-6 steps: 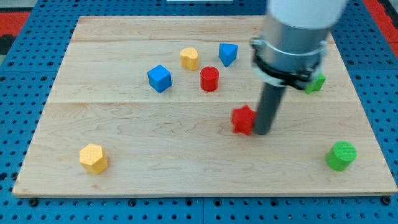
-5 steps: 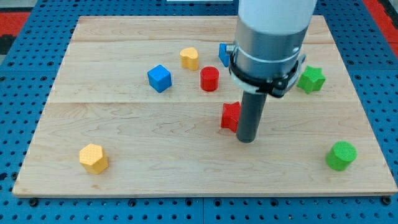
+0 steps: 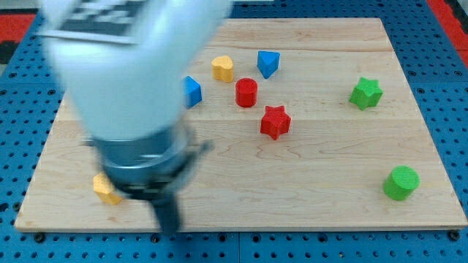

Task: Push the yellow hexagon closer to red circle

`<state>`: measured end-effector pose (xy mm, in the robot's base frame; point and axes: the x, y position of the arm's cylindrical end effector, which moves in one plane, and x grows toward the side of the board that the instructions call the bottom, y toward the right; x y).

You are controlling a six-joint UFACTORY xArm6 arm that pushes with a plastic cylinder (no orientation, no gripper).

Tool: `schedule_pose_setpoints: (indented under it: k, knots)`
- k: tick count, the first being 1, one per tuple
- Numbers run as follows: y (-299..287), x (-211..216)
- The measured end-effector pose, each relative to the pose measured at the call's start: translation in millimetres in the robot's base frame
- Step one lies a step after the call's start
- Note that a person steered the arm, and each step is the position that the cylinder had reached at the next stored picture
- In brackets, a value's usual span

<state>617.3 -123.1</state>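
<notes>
The pale wooden tabletop (image 3: 329, 183) is showing light grain over a blue pegboard (image 3: 450, 109); blocks are showing yellow (image 3: 106, 191), yellow (image 3: 222, 69), blue (image 3: 192, 91), blue (image 3: 268, 63), red (image 3: 246, 93), red (image 3: 275, 121), green (image 3: 365, 93), green (image 3: 401, 183).

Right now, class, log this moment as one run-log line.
my tip: view's bottom, right of yellow hexagon, contact unclear | hexagon partly hidden by arm | red circle: far, upper right | push: not yet done

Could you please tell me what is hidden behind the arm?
Behind the arm, the yellow hexagon and blue block peek out, partly covered. My tip sits right of the hexagon.
</notes>
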Motion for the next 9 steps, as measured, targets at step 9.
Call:
schedule_pose_setpoints:
  k: [9]
  knots:
    - [-4.8,-141.1]
